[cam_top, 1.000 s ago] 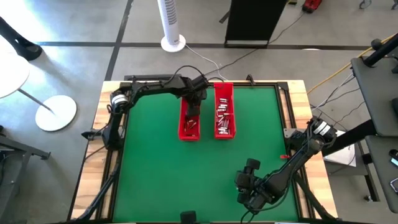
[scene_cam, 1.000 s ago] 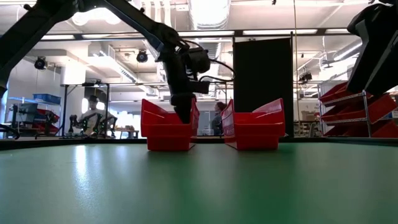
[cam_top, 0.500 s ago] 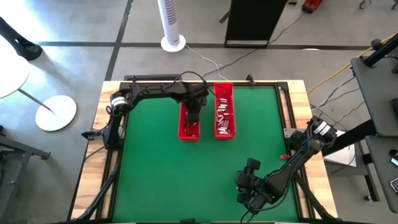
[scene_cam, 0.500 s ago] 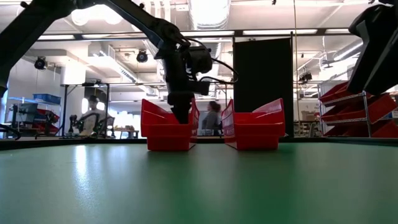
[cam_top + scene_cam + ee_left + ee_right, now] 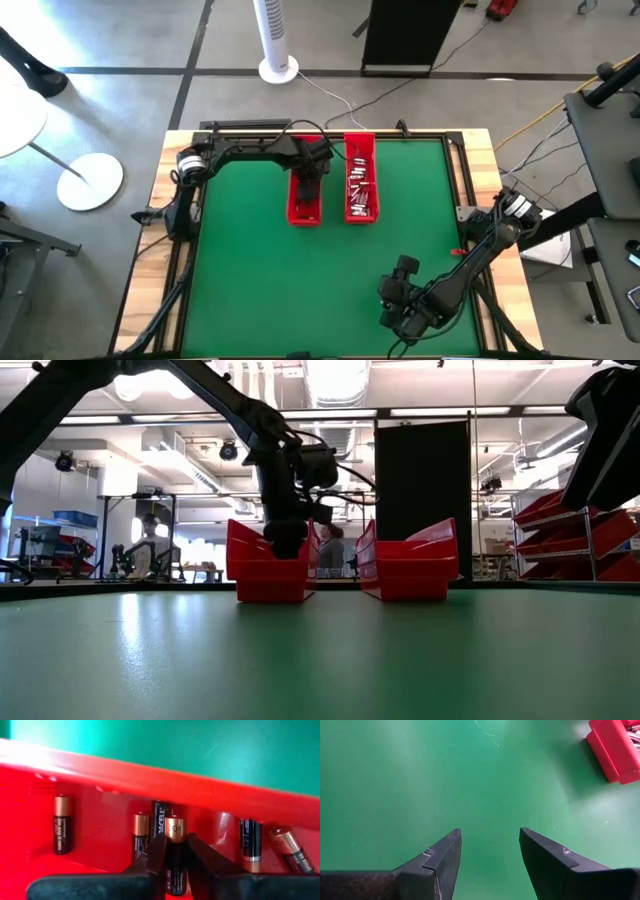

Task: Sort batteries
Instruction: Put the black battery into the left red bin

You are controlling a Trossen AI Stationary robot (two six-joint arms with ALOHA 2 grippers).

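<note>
Left wrist view shows the left claw (image 5: 172, 865) pinching one dark battery (image 5: 175, 851), its gold end pointing away from the claw, low inside the left red tray (image 5: 305, 196). More batteries lie just beside it. The right claw (image 5: 490, 852) is spread over bare green table (image 5: 260, 280), well apart. A busy workshop sits behind.

two red trays (image 5: 361, 190), two tools (image 5: 308, 187)

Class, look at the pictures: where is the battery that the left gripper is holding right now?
In the left wrist view the battery sits clamped in the left gripper, inside the left red tray, with loose batteries alongside.
</note>
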